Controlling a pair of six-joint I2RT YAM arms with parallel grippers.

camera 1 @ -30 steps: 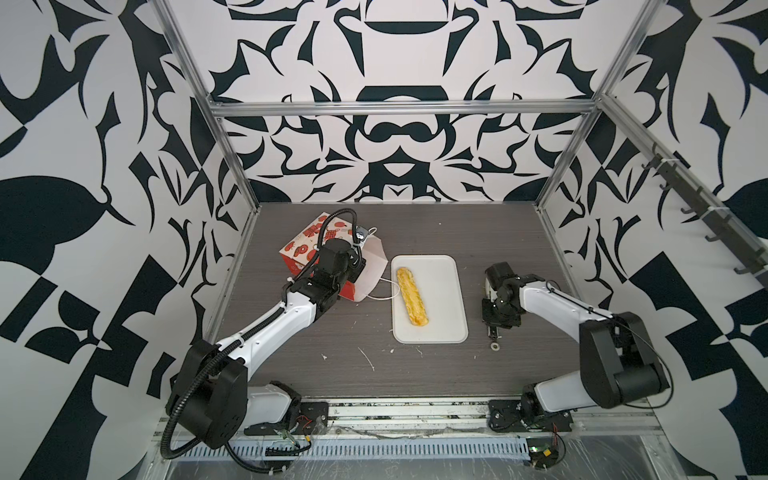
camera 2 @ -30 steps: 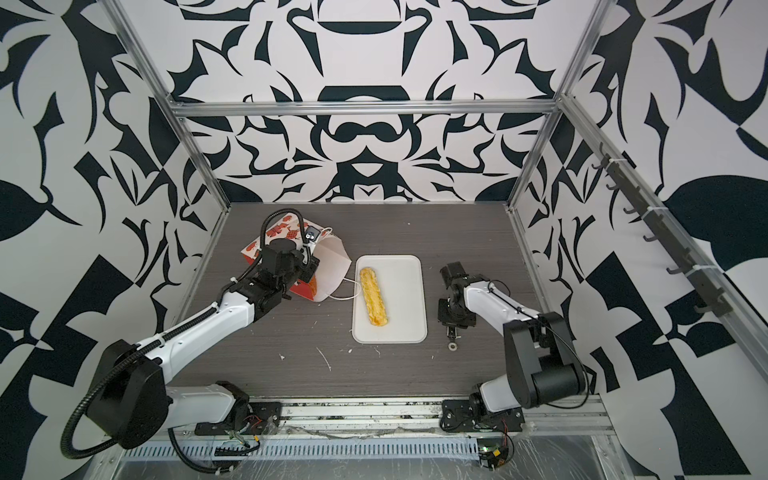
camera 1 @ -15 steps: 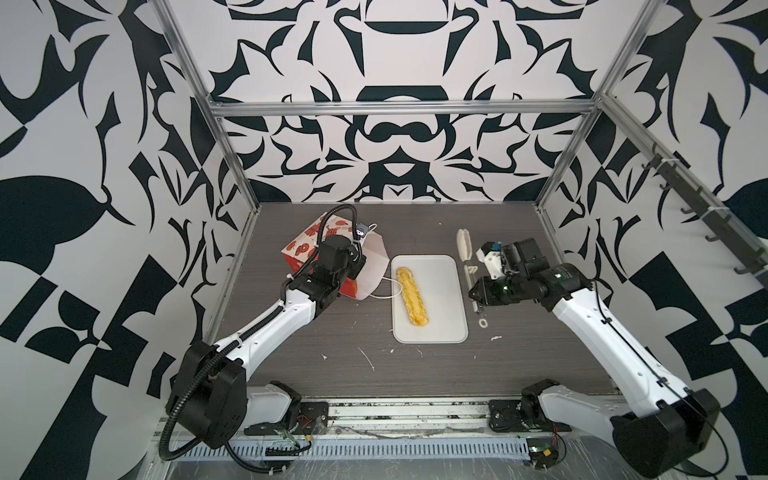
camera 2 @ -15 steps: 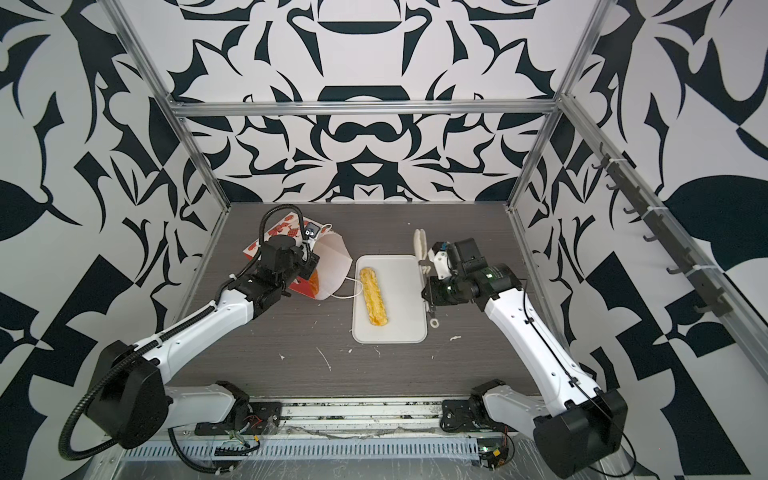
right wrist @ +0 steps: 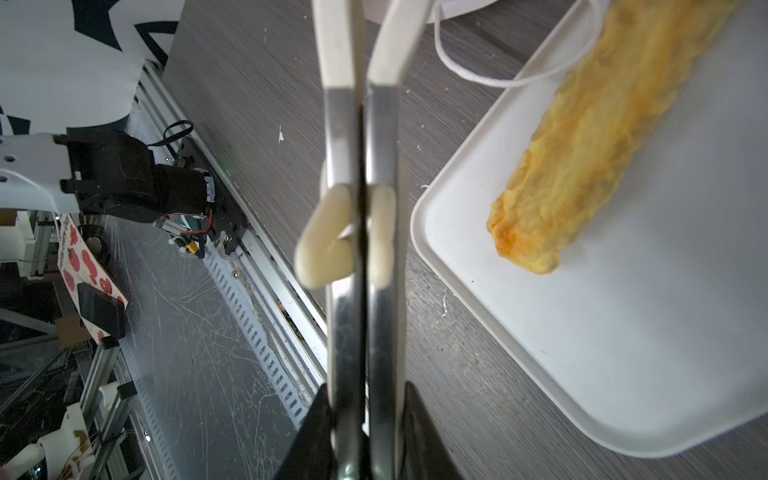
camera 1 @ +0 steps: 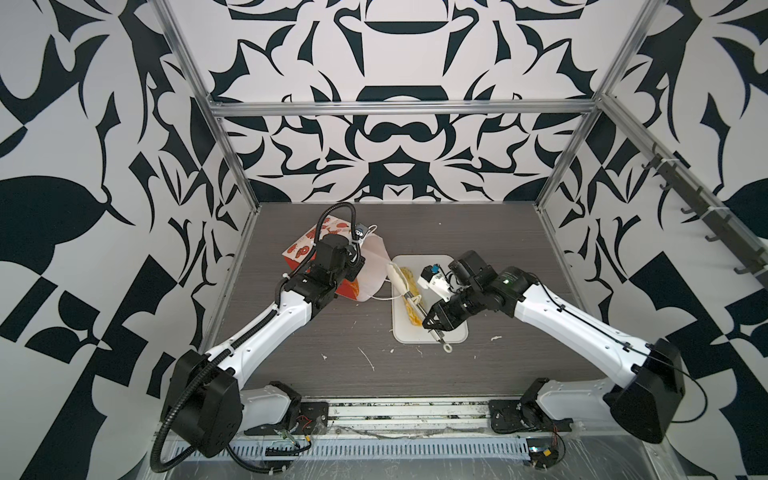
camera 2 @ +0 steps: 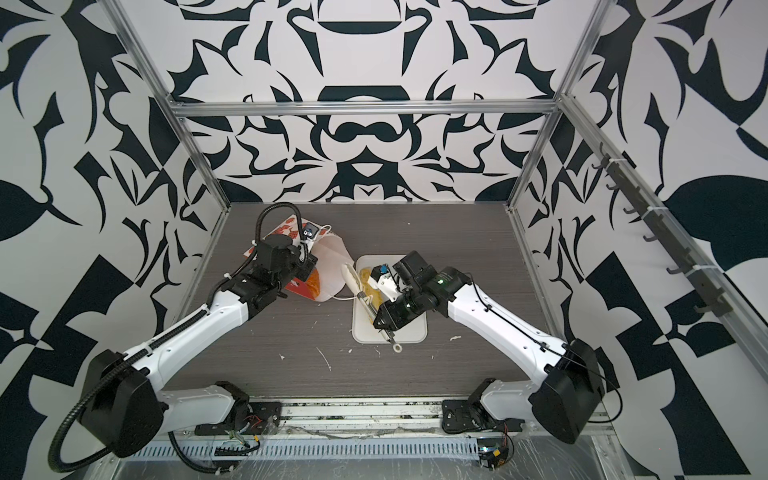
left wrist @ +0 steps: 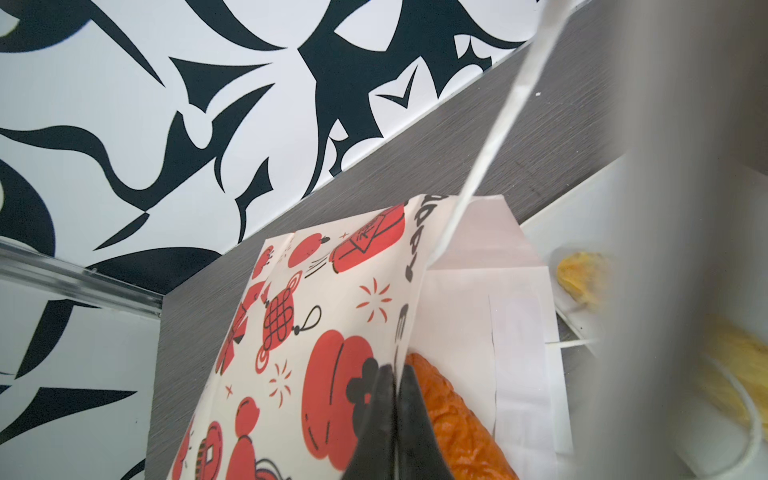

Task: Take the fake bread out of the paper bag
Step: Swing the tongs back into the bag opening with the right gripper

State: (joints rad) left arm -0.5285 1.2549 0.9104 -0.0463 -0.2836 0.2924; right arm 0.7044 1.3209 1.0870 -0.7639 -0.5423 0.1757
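Left gripper (left wrist: pixel 395 376) clenched on the rim of the paper bag (left wrist: pixel 316 299), mouth open; orange bread (left wrist: pixel 451 409) lies just inside. Right gripper (right wrist: pixel 365 395), off the bag's mouth, grasps tongs (right wrist: pixel 340 145) aimed lengthwise toward it.

Left arm (camera 1: pixel 266 324): I reach from my near-left base forward and toward the middle, with the wrist angled downward. Left gripper (left wrist: pixel 395 374): closed, with my two black fingers pinching the rim of the paper bag (left wrist: pixel 332 311). Right arm (camera 1: pixel 573 320): I stretch inward from my near-right base. Right gripper (right wrist: pixel 365 392): clamped tight on the tongs (right wrist: pixel 343 145), my fingers aimed down and toward my left side.
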